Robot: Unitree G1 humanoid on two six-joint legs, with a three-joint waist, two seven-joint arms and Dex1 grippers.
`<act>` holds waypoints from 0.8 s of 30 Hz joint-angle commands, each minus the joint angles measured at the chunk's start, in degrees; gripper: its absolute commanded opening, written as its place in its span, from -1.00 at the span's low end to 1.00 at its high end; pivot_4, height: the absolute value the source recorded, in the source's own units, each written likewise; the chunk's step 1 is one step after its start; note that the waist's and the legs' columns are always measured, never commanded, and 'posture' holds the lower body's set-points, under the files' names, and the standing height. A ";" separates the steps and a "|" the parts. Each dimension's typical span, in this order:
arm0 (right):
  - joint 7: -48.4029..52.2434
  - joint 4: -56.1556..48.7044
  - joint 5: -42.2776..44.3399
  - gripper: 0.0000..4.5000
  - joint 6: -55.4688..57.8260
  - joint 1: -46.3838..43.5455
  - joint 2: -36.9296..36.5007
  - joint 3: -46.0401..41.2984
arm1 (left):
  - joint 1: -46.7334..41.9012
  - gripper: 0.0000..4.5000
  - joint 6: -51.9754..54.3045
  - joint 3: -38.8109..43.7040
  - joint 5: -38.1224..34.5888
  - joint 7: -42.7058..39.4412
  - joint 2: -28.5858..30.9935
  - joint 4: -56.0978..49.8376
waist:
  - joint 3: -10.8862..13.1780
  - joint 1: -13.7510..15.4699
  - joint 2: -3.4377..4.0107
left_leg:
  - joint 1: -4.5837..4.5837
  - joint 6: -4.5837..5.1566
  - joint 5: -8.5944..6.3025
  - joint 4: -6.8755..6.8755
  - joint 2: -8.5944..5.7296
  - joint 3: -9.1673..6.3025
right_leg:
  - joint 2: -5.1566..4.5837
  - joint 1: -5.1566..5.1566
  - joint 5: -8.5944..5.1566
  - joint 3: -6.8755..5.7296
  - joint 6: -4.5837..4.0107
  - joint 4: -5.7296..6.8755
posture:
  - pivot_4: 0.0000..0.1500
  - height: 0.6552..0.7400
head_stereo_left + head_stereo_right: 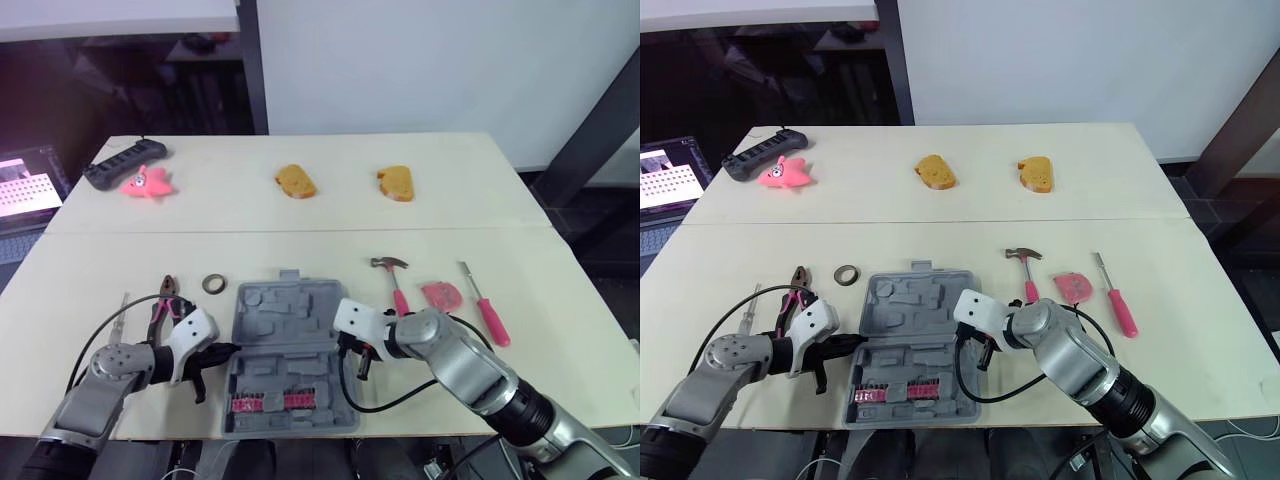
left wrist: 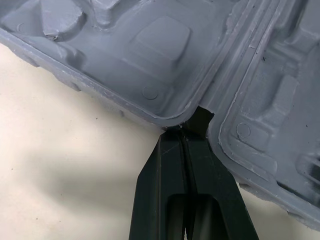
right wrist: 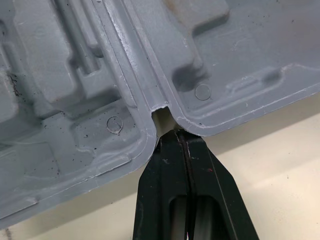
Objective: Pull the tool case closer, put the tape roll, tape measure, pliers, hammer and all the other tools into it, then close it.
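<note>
Touching the open tool case [image 1: 285,320] at lower centre, left gripper [image 2: 186,132] and right gripper [image 3: 177,134] sit at its hinge notches, both claws closed, holding nothing.

You see a lab test room: joined pale tables [image 1: 230,210], a laptop [image 1: 25,185] at the left edge, white wall [image 1: 430,60] upper right.

Grey tool case [image 1: 285,322], open flat, mostly empty

Bright, even light on the table [image 1: 300,210]; soft shadows beside the tool case [image 1: 290,310].
</note>
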 commanded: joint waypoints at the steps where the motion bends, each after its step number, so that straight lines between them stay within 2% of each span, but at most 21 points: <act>1: 0.40 -2.01 2.01 -1.00 0.43 0.48 0.69 1.39 | 1.22 -0.99 1.14 -2.66 0.75 -0.38 -0.61 0.18 | 0.00 0.00 0.00 | 0.00 0.00 0.00 0.00 0.00 0.00 | 0.00 0.00 0.00 0.00 0.00 -0.01 | 1.00 1.00; 13: -0.23 -2.64 2.94 -1.00 2.44 0.33 0.26 1.57 | -0.07 -0.99 0.95 -3.80 1.22 -1.07 -1.17 1.39 | -0.03 0.10 0.04 | -0.02 0.00 0.00 0.00 -0.02 0.01 | -0.02 0.00 0.00 0.00 0.00 -0.03 | 1.00 1.00; 24: -0.32 -9.74 6.90 -1.00 8.38 2.83 -3.69 1.12 | 5.44 -0.99 2.37 -3.99 0.25 -1.40 -0.56 -3.88 | -0.04 0.05 0.06 | -0.07 0.00 -0.01 -0.03 -0.01 0.02 | -0.04 -0.01 -0.02 0.00 0.01 -0.13 | 1.00 1.00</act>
